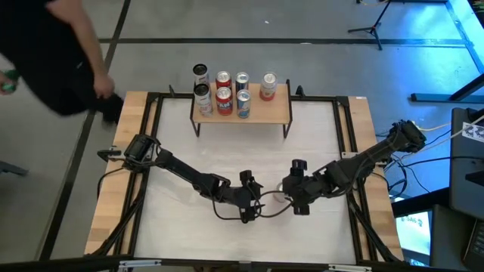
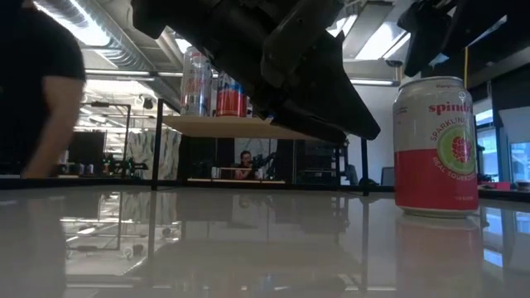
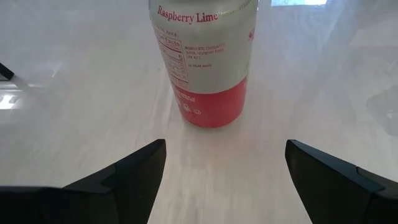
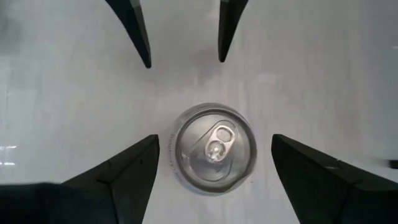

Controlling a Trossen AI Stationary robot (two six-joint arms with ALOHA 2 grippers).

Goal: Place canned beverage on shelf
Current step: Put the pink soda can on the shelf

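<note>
Shelf [image 1: 265,110], a low rack with a light wooden top board and thin black legs, stands at the far edge of the white table [image 1: 227,162] and carries seven upright cans [image 1: 224,99] clustered toward its left end, one set apart to the right. Well in front of the shelf, near the table's middle, a silver-and-red raspberry-lime beverage can [image 2: 436,147] stands upright on the table surface. Right gripper [image 4: 213,171] hangs directly above this can, jaws spread wide to either side of its top, not touching. Left gripper [image 3: 224,171] sits low just beside the can, level with it, jaws likewise spread and empty.
</note>
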